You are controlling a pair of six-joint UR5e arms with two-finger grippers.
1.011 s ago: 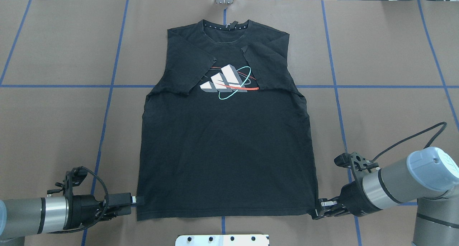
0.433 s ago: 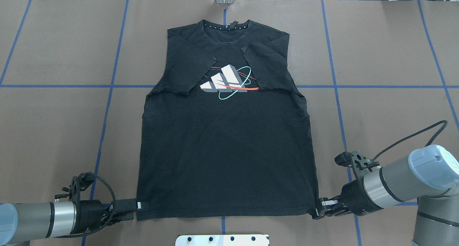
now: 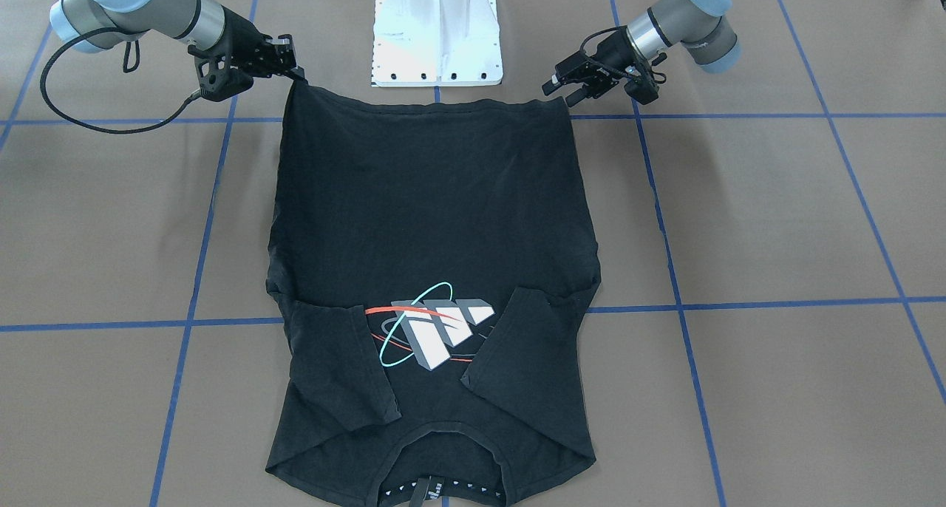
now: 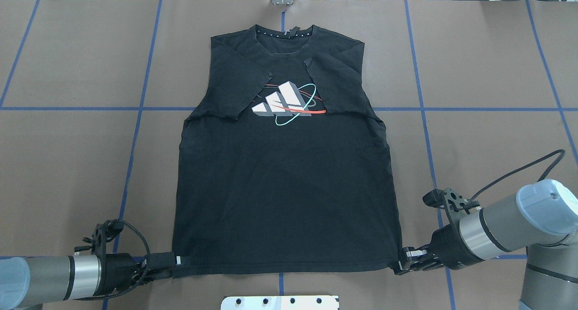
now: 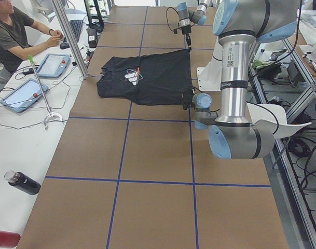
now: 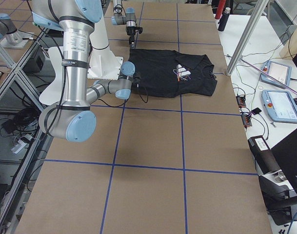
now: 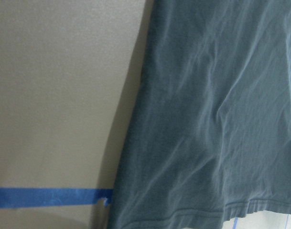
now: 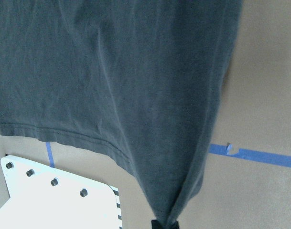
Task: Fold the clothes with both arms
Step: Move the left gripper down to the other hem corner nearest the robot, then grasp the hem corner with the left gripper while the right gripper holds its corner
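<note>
Black T-shirt [image 4: 289, 188] lying flat, logo [image 4: 286, 103] up, at the middle of the brown table [image 4: 67, 165], with collar at the far edge from the robot, hem nearest the white pedestal base [image 3: 437, 30], and both short sleeves folded inward over the chest. The right gripper [image 4: 403, 264] is pinched on its hem corner, where the cloth is drawn up into a small peak. The left gripper [image 4: 174, 259] sits low at the opposite hem corner, touching the fabric edge, though whether its fingers are pressed onto the cloth cannot be told.
</note>
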